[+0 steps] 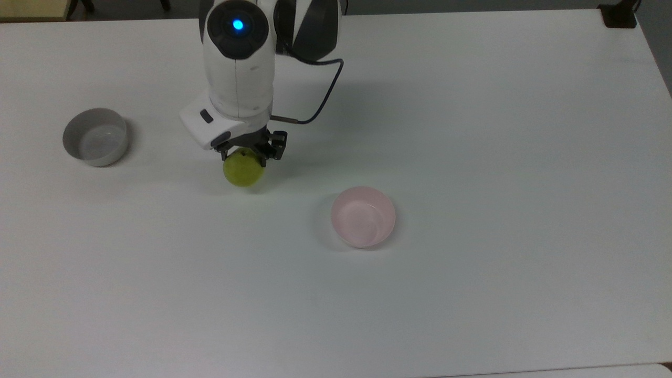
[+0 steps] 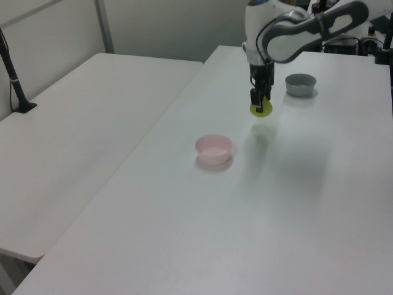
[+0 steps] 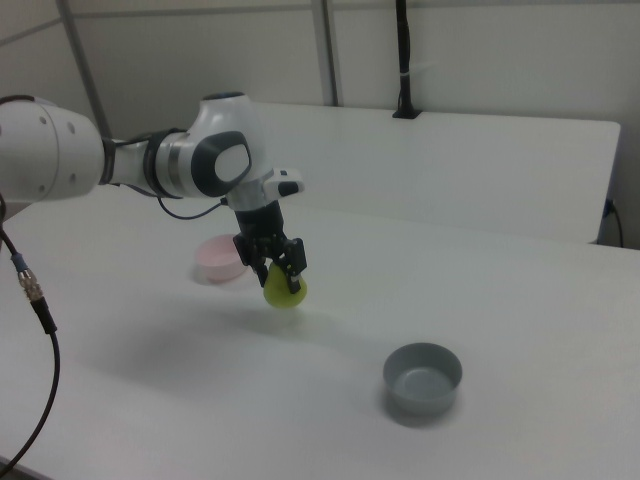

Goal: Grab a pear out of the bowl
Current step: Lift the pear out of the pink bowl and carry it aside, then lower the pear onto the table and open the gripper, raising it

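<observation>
White table (image 1: 472, 294) underneath everything, wide and pale, with a second white table (image 2: 67, 123) butted against it at the left view's left and a pale partition wall behind. Over the first table, white arm (image 1: 239, 63), blue light glowing on its topmost joint in the top view, dark cable looping off its wrist. Below the wrist, black gripper (image 1: 245, 155) pointing down, fingers clenched on the narrow top of the pear (image 1: 244, 170). Yellow-green pear (image 3: 284, 290) hanging rounded end down, clear of the tabletop in the right view, probably low over it to judge by the shadow close beneath. Pink bowl (image 1: 363, 216) sitting apart from the pear, toward the top view's lower right, nothing inside but a pale sheen. Grey bowl (image 1: 95, 136) well apart at the top view's left, likewise holding nothing. Pear between the two bowls, nearer the pink one.
</observation>
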